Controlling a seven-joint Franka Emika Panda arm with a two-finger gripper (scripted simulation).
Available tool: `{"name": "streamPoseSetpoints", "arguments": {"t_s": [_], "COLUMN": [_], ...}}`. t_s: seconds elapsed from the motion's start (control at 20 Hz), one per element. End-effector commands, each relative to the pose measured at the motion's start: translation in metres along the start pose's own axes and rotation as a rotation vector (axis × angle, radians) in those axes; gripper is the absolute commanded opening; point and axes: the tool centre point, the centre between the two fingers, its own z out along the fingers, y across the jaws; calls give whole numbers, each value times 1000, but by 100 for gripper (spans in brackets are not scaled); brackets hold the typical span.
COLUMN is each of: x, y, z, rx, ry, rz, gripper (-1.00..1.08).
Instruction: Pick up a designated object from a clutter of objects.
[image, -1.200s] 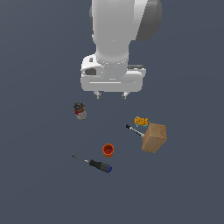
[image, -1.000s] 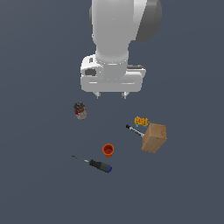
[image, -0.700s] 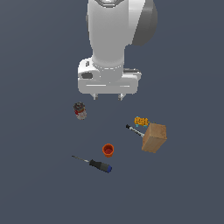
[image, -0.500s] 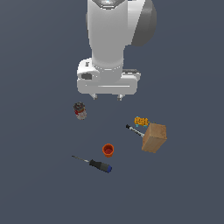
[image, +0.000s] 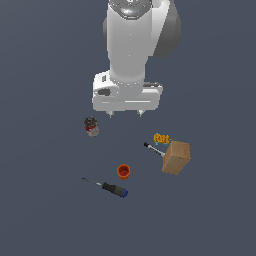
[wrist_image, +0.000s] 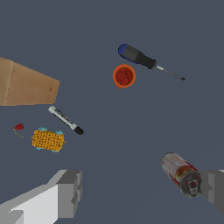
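Note:
The designated object, a small orange-yellow studded block (image: 161, 138) with teal knobs, lies just behind the tan box (image: 176, 157) toward the exterior view's right; the wrist view shows it as the studded block (wrist_image: 48, 140). My gripper (image: 125, 115) hangs high above the floor, open and holding nothing, to the exterior view's left of the block. Its fingertips (wrist_image: 69, 192) frame the wrist view, where the gripper (wrist_image: 142, 190) is wide apart. Among the clutter lie a black-white marker (image: 153, 149), an orange-red cup (image: 123, 171), a screwdriver (image: 111, 188) and a small dark can (image: 91, 126).
The tan box (wrist_image: 25, 84) stands right beside the marker (wrist_image: 65, 120) and close to the block. A tiny red item (wrist_image: 18, 127) lies near the block. The can (wrist_image: 181, 174) lies near one fingertip in the wrist view. Cup (wrist_image: 124, 76) and screwdriver (wrist_image: 144, 60) lie farther off.
The arm has shifted slightly toward the exterior view's right and front. The gripper stays open and none of the objects has moved.

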Motion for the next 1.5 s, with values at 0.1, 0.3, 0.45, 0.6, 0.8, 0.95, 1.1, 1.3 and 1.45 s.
{"name": "streamPoseSetpoints", "arguments": {"t_s": [0.1,0.3,0.45,0.6,0.8,0.95,1.1,1.3,1.45], "x": [5,9,12,14,13,9,4,-7,-14], "y": [-14,-32,-51,-72,-103,-127,-151,-180,-198], "z": [15,35,54,75,104,125,146,170,185], "rx": [-11,-23,-33,-42,-50,-53,-53,-48,-43], "ry": [5,11,17,24,34,43,53,67,77], "rz": [-87,-202,-312,-441,-618,-752,-886,-1051,-1151], "gripper": [100,100,100,100,100,100,100,100,100]}}
